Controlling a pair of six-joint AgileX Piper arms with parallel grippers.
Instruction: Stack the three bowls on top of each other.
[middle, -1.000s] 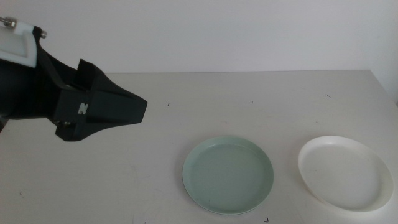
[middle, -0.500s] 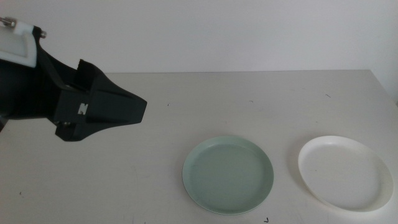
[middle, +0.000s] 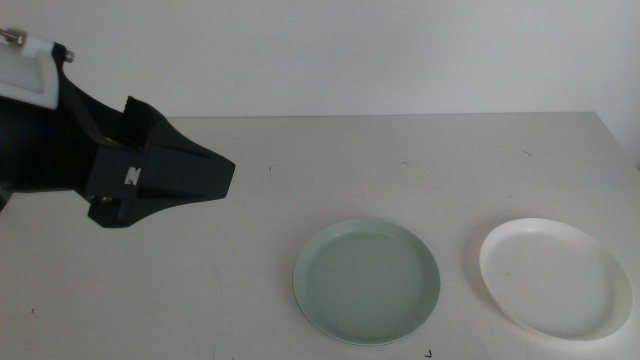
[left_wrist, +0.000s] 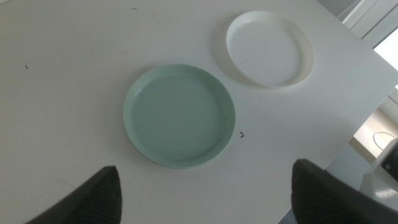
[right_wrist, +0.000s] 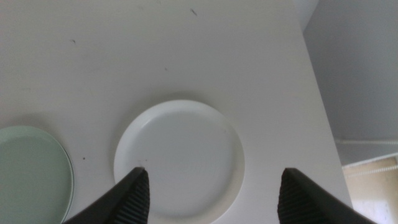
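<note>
Left gripper held wide, empty, above table's left side | right gripper held wide, empty, above white bowl | bowls set apart on table

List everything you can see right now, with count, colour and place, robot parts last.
Mint green bowl: one, near the table's front edge, centre; empty.
White bowl: one, to the green bowl's right, apart from it; empty.
Grey-blue bowl: none in view.
Table: one, off-white, with a few small dark specks.
Left hand: black, open, raised over the table's left side, its camera on the green bowl.
Right hand: black, open, above the white bowl; outside the middle view.
</note>
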